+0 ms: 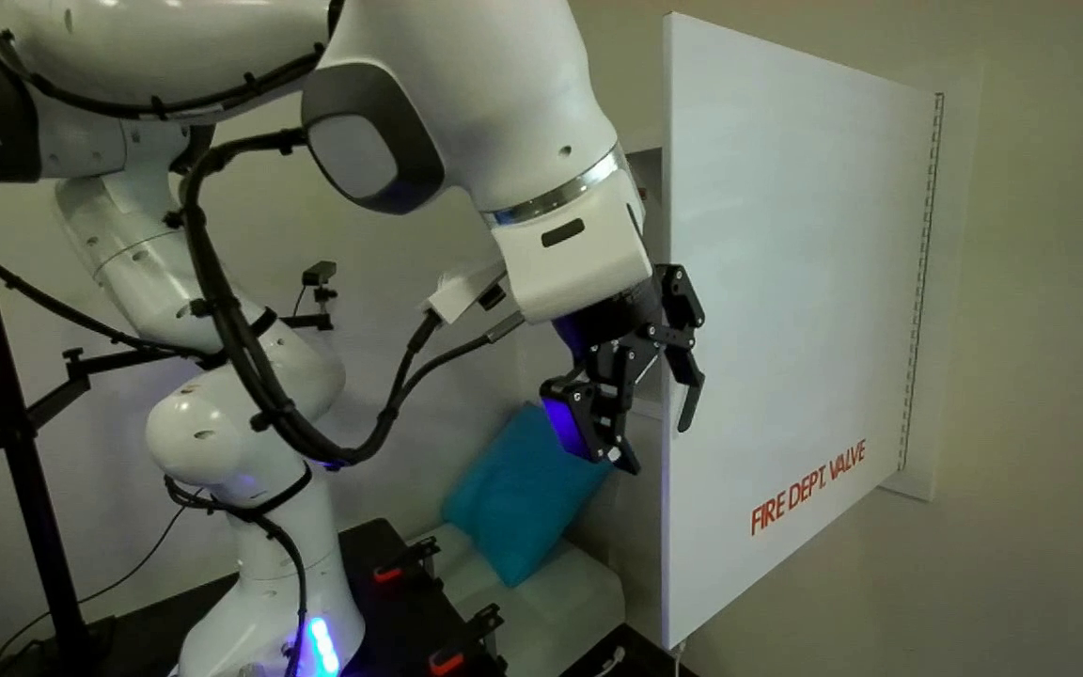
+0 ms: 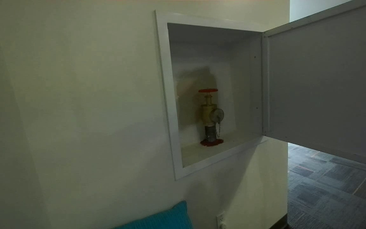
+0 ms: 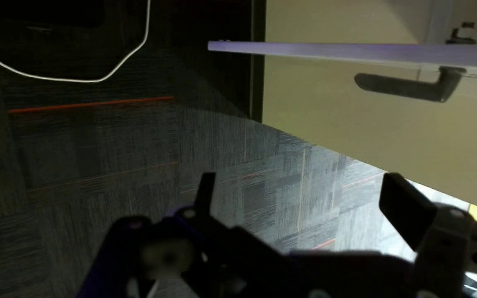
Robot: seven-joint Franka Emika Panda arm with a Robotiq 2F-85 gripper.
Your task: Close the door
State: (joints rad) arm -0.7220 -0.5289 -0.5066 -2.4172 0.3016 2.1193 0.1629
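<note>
Red lettering (image 1: 807, 487) marks the open door (image 1: 795, 282) in an exterior view alone.

The flat white rectangular door (image 1: 795, 263) bears red capital lettering (image 1: 808, 487); the jointed pincer (image 1: 659, 444) is black, the ribbed fabric cushion (image 1: 525, 498) turquoise, the tiled carpet (image 2: 332, 184) grey-blue patchwork crossed by orange lines.

- Your arm (image 1: 494, 103) climbs from its base (image 1: 264, 616), bends over at the top and reaches across the upper part of an exterior view.
- A blue light (image 1: 322, 647) glows low on that base.
- Your wrist (image 1: 579, 263) slants downward, tilted rather than plumb.
- Your gripper (image 1: 658, 446) hangs at its end, angled down, with its fingers (image 1: 691, 378) spread well apart.
- In the wrist view you see both fingers standing up from the bottom edge, a wide gap between them.
</note>
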